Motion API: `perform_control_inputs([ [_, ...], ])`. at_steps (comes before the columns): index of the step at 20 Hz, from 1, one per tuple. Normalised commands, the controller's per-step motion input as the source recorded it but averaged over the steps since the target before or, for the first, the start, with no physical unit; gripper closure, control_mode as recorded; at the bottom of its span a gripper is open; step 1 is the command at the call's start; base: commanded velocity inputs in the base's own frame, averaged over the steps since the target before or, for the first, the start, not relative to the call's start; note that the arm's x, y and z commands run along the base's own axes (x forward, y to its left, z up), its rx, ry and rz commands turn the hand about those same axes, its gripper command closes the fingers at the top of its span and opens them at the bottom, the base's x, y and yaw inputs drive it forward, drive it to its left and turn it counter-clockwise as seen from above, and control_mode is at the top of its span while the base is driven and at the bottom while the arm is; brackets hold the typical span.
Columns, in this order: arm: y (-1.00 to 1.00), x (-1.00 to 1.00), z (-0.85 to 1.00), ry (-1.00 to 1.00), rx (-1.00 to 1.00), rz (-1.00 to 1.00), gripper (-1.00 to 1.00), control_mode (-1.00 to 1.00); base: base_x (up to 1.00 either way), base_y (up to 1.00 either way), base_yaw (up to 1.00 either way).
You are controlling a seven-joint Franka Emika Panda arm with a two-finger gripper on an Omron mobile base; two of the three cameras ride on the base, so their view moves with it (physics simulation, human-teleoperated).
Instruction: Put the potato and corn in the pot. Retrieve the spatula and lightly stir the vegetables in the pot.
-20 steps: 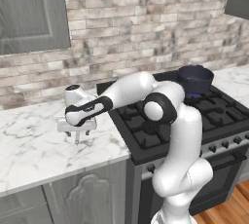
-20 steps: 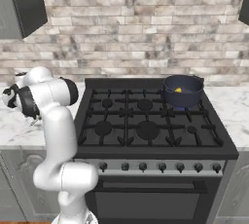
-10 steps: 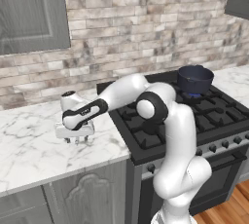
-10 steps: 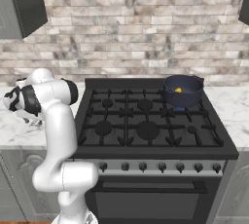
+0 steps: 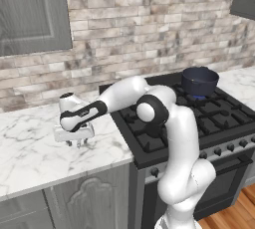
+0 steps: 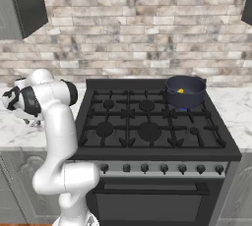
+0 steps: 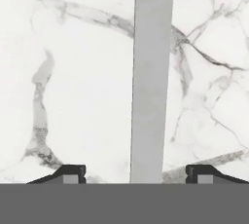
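Spatula handle, a thin grey metal bar, lies flat on the white marble surface and runs between the two dark fingertips of the tool in the hand view; a sliver of the black blade shows at the top edge. The jaws stand apart on either side of the handle, with marble visible in the gaps, so they are open around it and not touching it. From the left base view the tool points down, low over the surface, left of the black gas stove. A round dark blue-grey pot sits on the stove's rear right burner, well apart from the tool, with a bit of bright yellow corn showing inside.
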Motion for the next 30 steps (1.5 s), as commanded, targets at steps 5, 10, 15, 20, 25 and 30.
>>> perform_control_inputs([
  [5, 0.0, -0.01, -0.06, 0.06, 0.0, 0.0, -1.0, -1.0, 0.0, 0.0, 0.0],
  [10, 0.0, 0.0, -0.15, 0.07, 0.0, 0.0, -1.0, -1.0, 0.0, 0.0, 0.0],
  [15, 0.0, -0.07, -0.09, 0.04, 0.0, 0.0, 1.0, -1.0, 0.0, 0.0, 0.0],
  [20, 0.0, -0.1, -0.06, 0.01, 0.0, 0.0, 1.0, -1.0, 0.0, 0.0, 0.0],
  [25, -0.11, -0.03, -0.09, 0.0, 0.0, 0.0, 1.0, -1.0, 0.0, 0.0, 0.0],
  [30, -0.46, -0.55, 0.4, -0.05, 0.02, 0.03, 1.0, -1.0, 0.0, 0.0, 0.0],
])
